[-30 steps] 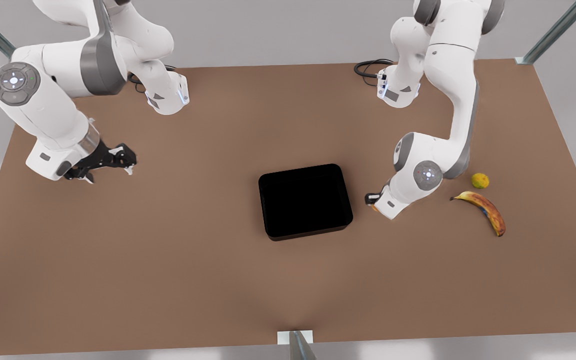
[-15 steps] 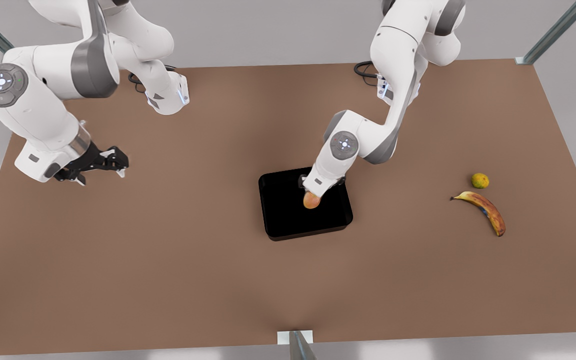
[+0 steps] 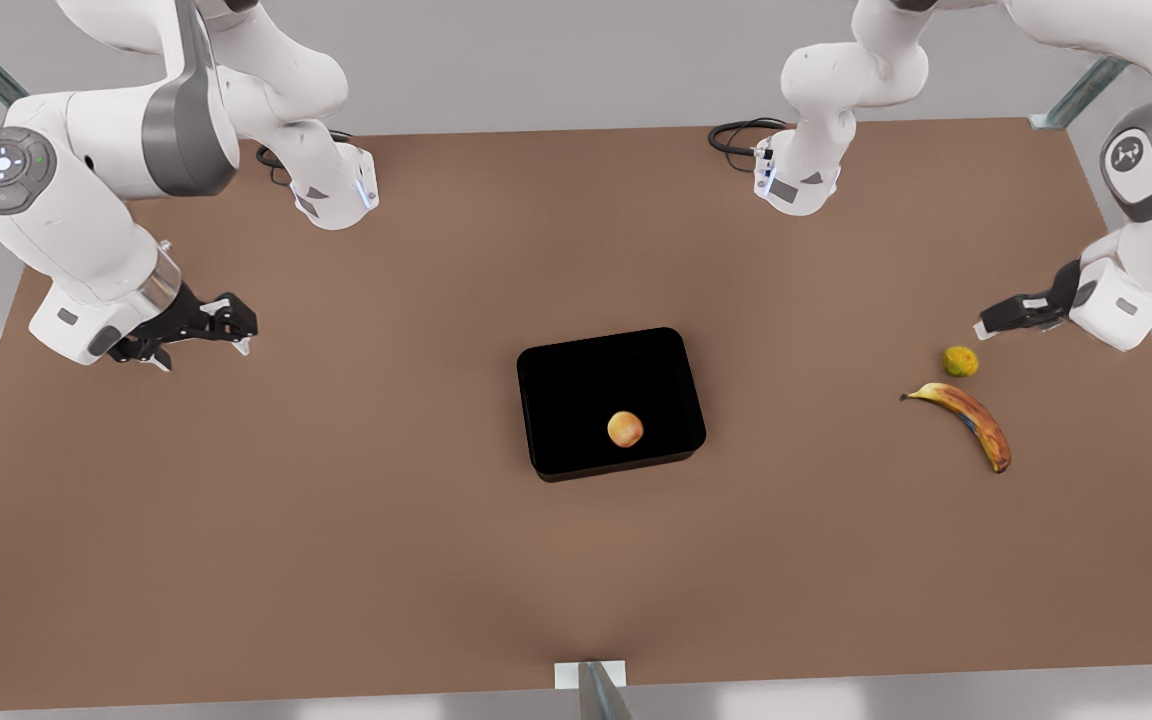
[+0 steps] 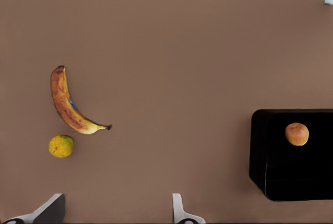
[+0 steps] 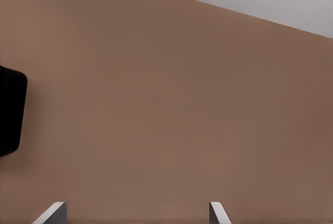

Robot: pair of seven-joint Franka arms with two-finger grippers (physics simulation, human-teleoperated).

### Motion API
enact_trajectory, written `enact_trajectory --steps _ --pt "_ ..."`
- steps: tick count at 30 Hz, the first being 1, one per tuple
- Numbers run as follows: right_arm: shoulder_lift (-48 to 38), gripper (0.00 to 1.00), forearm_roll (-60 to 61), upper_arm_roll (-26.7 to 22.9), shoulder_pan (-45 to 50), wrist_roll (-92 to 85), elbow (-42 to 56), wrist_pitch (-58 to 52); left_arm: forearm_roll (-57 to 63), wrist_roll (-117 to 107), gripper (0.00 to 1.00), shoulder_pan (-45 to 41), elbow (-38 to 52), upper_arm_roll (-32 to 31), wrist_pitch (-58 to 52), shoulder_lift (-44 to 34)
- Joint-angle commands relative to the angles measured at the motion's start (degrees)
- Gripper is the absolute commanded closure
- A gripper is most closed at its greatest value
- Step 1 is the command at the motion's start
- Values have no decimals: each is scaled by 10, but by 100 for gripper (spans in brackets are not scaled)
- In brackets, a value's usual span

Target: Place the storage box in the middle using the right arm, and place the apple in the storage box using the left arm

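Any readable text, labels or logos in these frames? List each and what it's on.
No readable words or numbers.
Left arm's elbow joint: a small white logo mark, too small to read.
Right arm's joint cap: round button pad with symbols only, no text.
Arm bases: dark patches, illegible.
Box, apple, banana: no labels.

A plain brown table point(image 3: 336, 520) filled the scene, matte and evenly lit. Behind it ran a pale grey wall point(image 3: 556, 60). Metal struts point(image 3: 1106, 70) slanted in at both far corners, with another post point(image 3: 601, 695) at the near edge. A black cable point(image 3: 736, 135) coiled near the far side.
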Motion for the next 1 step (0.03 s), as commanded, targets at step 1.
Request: enact_trajectory --steps 1 --pt "0 0 0 1 1 0 0 0 36 0 0 -14 2 1 -11 0"
